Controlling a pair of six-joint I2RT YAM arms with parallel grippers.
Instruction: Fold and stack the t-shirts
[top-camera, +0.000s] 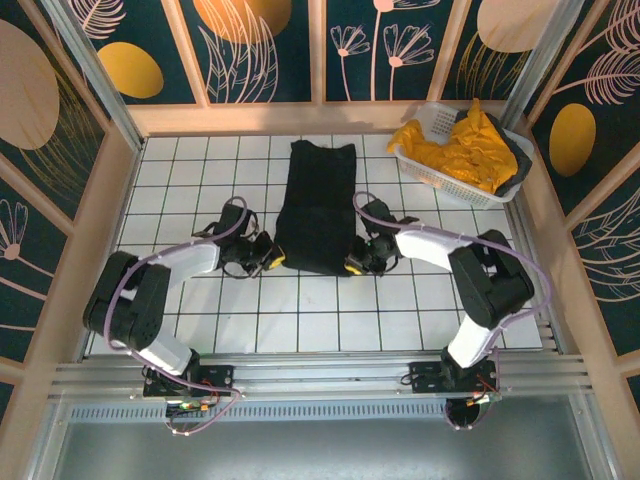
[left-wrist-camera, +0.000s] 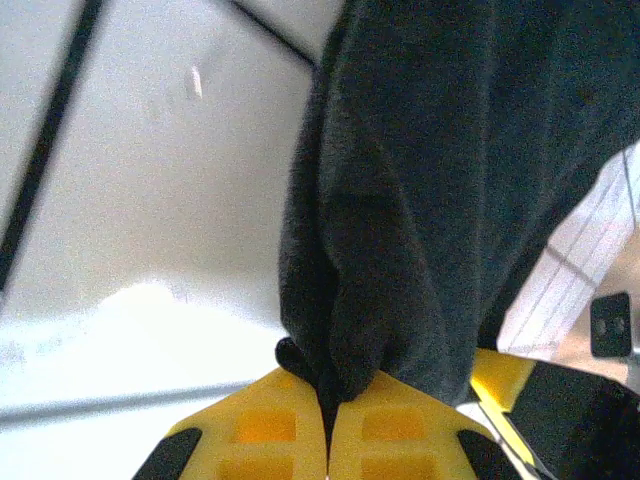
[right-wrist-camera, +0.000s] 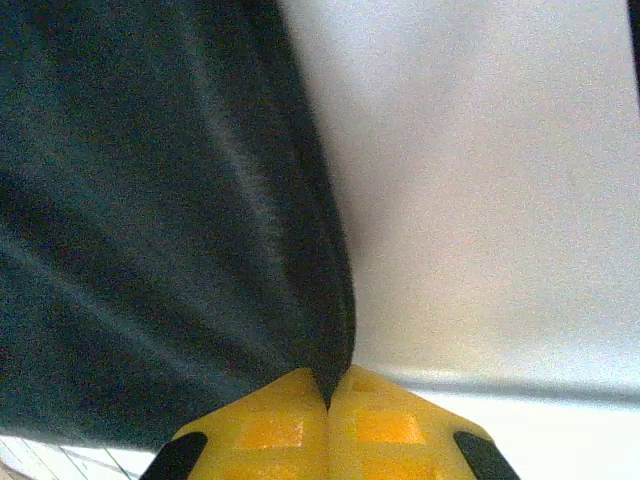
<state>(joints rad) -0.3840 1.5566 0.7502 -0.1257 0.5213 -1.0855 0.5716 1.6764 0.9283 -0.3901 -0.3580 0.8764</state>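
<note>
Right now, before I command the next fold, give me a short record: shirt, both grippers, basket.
black shirt: long strip flat on the table, near end at the grippers
left gripper: shut on the black shirt's near left corner
right gripper: shut on its near right corner
basket: far right corner of the table
yellow shirts: crumpled in the basket

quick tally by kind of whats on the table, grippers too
black t-shirt: 1, laid out on the table
mustard-yellow heap of shirts: 1, how many shirts cannot be told
dark cloth at the basket's right edge: 1
white basket: 1
grippers: 2, left gripper and right gripper, each pinching the black t-shirt's near edge
total: 6
</note>
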